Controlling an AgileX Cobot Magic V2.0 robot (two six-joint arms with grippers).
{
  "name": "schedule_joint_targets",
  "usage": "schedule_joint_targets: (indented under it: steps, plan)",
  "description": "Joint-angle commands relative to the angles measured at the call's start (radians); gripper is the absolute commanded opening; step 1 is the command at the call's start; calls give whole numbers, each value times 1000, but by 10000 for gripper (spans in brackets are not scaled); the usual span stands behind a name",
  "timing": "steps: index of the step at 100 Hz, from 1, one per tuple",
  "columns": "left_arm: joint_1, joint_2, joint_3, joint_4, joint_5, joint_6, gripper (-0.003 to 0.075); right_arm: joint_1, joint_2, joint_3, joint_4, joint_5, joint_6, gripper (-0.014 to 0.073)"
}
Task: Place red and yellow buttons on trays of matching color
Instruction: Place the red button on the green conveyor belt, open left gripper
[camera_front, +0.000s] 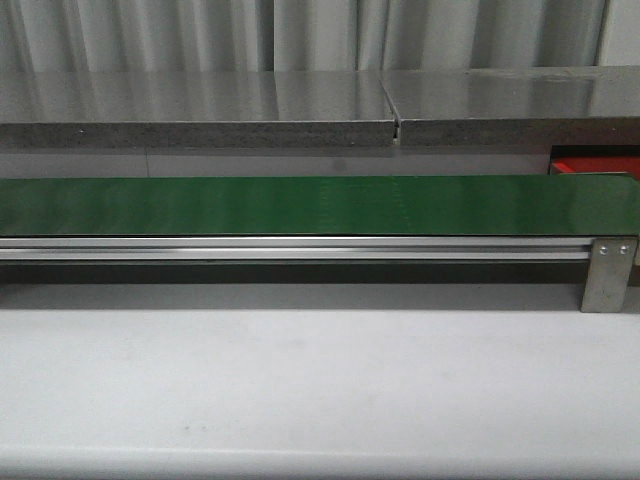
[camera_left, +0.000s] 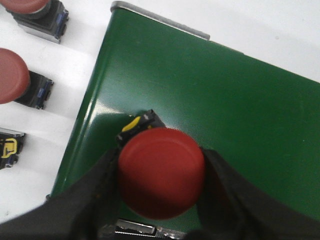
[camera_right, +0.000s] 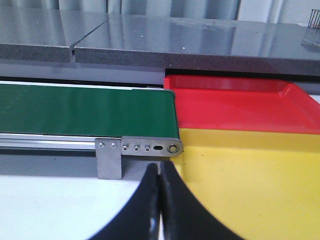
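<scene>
Gripping round red button (camera_left: 161, 172), glossy green belt (camera_left: 225, 100)

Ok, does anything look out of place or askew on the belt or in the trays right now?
Nothing stands out. The left gripper holds a red button over the green belt. The red tray and yellow tray lie side by side at the belt's end, both bare. Spare buttons sit beside the belt.

Front camera faced low across the green belt (camera_front: 300, 205); left wrist looked down close; right wrist shared its end
</scene>
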Motion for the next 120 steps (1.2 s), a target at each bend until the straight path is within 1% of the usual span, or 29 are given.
schedule_joint_targets:
  steps: [1, 13, 34, 43, 48, 55, 60, 62, 67, 69, 74, 81, 84, 91, 104, 120]
  plan:
    - [-9, -51, -34, -11, -21, 8, -20, 5, -16, -21, -8, -84, -4, -118]
    - [-17, -51, -34, -4, -17, 33, -20, 5, -16, -21, -8, -84, -4, -118]
    - [-42, -45, -34, 41, -27, 33, -20, 5, -16, -21, -8, -84, -4, -118]
    - [-44, -45, -34, 57, -27, 33, 0, 5, -16, -21, -8, -84, -4, -118]
    - [-44, -45, -34, 57, -25, 33, 42, 5, -16, -21, -8, -84, -4, -118]
    - [-44, -45, -34, 49, -23, 33, 141, 5, -16, -21, -8, -84, -4, -118]
    - [-44, -45, -34, 49, -21, 33, 242, 5, -16, -21, -8, -84, -4, -118]
    - [-44, -45, -34, 49, -21, 33, 269, 5, -16, -21, -8, -84, -4, -118]
    - [-44, -45, -34, 48, -19, 33, 375, 5, -16, -21, -8, -84, -4, -118]
    - [-44, -45, -34, 48, -19, 33, 400, 5, -16, -21, -8, -84, -4, -118]
    - [-44, -45, -34, 48, -24, 33, 496, 5, -16, -21, -8, -84, -4, -118]
    - [-44, -45, -34, 32, -31, 33, 591, 5, -16, -21, -8, -84, -4, -118]
    - [-44, -45, -34, 17, -31, 33, 617, 5, -16, -21, -8, -84, -4, -118]
    - [-44, -45, -34, -8, -31, 33, 650, 5, -16, -21, -8, -84, -4, -118]
    - [-44, -45, -68, -13, -20, 33, 651, 5, -16, -21, -8, -84, -4, -118]
    - [-44, -50, -150, -11, 19, 33, 650, 5, -16, -21, -8, -84, -4, -118]
